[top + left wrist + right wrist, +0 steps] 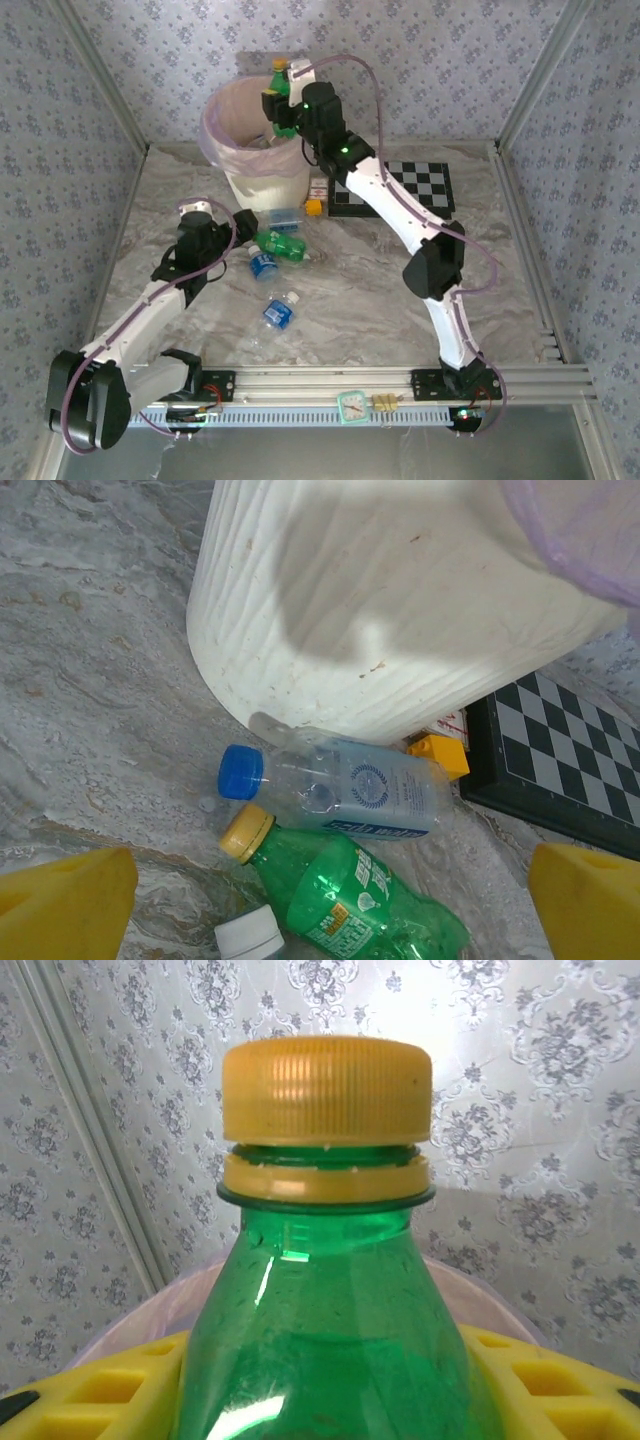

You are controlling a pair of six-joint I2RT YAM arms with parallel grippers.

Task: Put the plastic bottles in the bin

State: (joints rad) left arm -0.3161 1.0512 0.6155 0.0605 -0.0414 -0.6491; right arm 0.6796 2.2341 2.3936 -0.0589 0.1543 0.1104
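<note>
Right gripper (284, 104) clamped on an upright green bottle (330, 1300), yellow cap on top. Its yellow pads (90, 1395) pressed the body from both sides as I held it above the far right rim of the bin (250, 180). The bin, lined with a pale pink bag, stood at the far left of the marbled table (380, 290).

My left gripper (243, 222) hung wide open and empty on the bin's near side, over bottles lying on their sides. A clear bottle (345, 790) with a blue cap lay against the bin's base, and a second green bottle (350, 900) touched it on the near side. A white-capped bottle (250, 935) showed at the wrist view's bottom edge. Another blue-labelled bottle (278, 312) lay nearer still, apart from the rest. A yellow cube (440, 755) sat between the bin and a checkerboard (400, 188).
</note>
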